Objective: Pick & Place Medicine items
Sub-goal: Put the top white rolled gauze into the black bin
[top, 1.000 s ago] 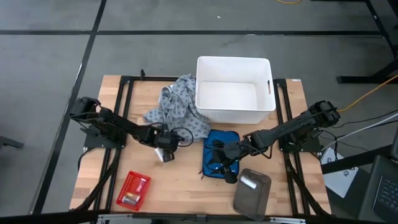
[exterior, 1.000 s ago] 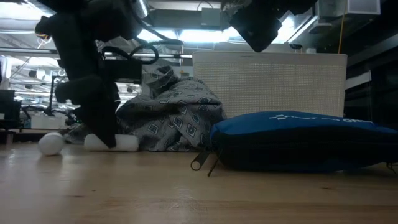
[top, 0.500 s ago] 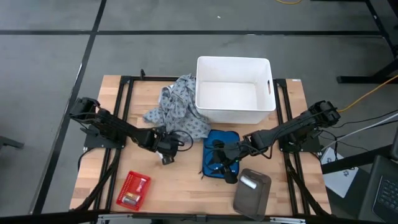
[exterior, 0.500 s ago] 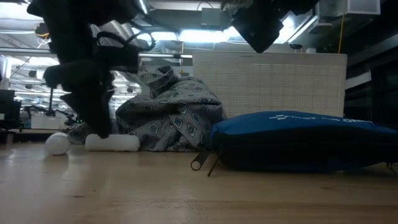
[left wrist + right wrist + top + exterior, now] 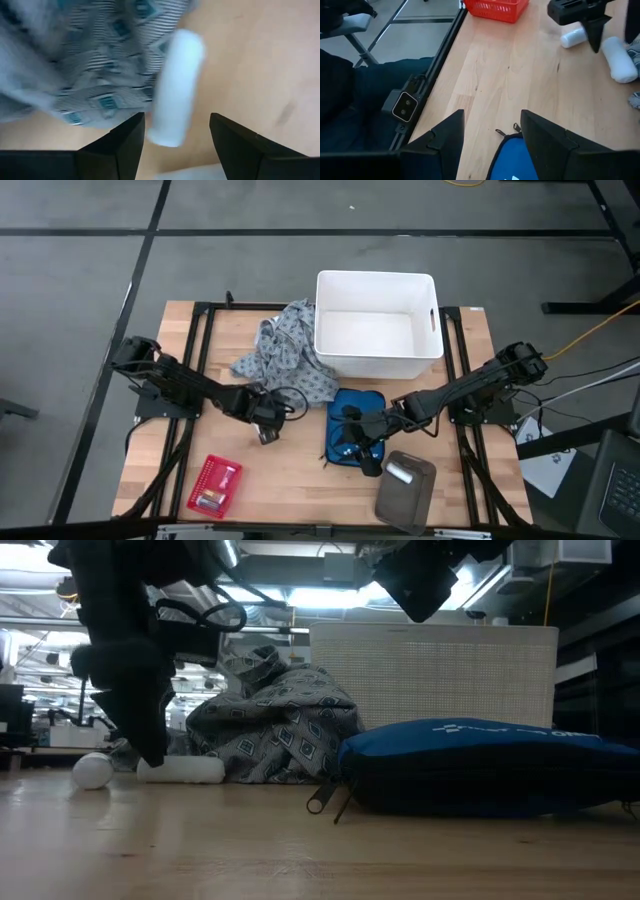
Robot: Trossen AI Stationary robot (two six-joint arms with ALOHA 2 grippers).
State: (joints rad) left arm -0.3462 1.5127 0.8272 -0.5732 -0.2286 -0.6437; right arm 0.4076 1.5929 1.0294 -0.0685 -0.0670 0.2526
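White medicine rolls on wooden table, beside grey patterned cloth.

Roll (image 5: 176, 87): plain white cylinder, smooth, rounded ends, lying on its side, touching the cloth (image 5: 85, 60) at the cloth's 6 o'clock edge. Second white roll (image 5: 573, 36) just beside it. Left gripper (image 5: 175, 131) poised over the first roll, fingers spread, holding nothing. Right gripper (image 5: 492, 131) fingers spread, above the blue pouch (image 5: 355, 435) at 3 o'clock of the rolls.

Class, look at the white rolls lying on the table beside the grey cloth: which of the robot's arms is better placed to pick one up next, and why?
Left. The left gripper hangs open right over a white roll beside the grey cloth. The right gripper, also open, sits over the blue pouch, farther from the rolls.
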